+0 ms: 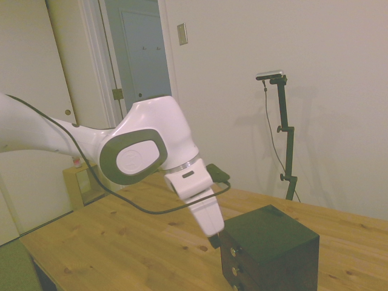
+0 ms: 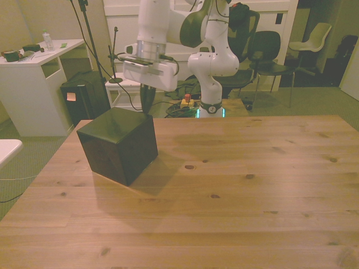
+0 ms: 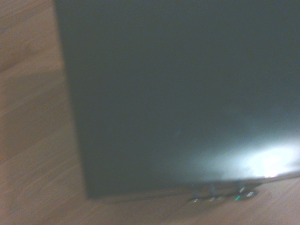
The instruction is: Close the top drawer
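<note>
A small dark cabinet (image 1: 273,239) stands on the wooden table (image 1: 121,242), near the front view's left as the cabinet (image 2: 118,140). Its drawer fronts face the arm and are hidden in the front view. The top drawer (image 1: 231,245) shows its small round knob (image 1: 235,250), and its front looks about level with the two drawers below. My gripper (image 1: 213,240) hangs right at that front, by the cabinet's upper edge. In the front view the gripper (image 2: 147,102) reads as one dark tapered tip, shut on nothing. The wrist view is filled by the blurred dark cabinet top (image 3: 178,93).
Two lower drawers with like knobs (image 1: 234,270) sit under the top one. The table edge (image 1: 27,245) runs close on the arm's side. Beyond the table stand a white desk (image 2: 33,73), a black bin (image 2: 84,98) and chairs (image 2: 269,50).
</note>
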Robot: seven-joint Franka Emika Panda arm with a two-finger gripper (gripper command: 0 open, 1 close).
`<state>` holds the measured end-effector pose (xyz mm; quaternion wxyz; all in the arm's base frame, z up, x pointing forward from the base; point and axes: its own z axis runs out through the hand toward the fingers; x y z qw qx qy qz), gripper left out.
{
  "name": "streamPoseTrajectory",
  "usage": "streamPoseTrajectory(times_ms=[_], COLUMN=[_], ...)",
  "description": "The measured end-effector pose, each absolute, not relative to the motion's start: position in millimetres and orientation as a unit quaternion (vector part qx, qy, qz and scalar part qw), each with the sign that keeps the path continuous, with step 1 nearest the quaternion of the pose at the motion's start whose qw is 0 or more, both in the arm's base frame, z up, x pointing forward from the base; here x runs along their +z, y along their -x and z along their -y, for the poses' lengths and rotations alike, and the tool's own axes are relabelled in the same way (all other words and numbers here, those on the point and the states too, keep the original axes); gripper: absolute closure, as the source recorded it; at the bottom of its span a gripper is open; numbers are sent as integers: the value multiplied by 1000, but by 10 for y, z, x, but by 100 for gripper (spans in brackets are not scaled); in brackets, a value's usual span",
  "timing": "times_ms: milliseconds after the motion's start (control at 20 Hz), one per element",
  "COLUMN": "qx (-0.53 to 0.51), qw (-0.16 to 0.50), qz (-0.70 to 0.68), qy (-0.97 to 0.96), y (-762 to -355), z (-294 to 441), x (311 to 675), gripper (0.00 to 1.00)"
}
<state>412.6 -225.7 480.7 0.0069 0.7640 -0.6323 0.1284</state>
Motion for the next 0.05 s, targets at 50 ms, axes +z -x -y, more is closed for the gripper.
streamPoseTrajectory(times_ms=[50], qx=[123], qw=[0], qz=[626], qy=[-770], y=[-4101], z=[2113], x=[4813], gripper=[0])
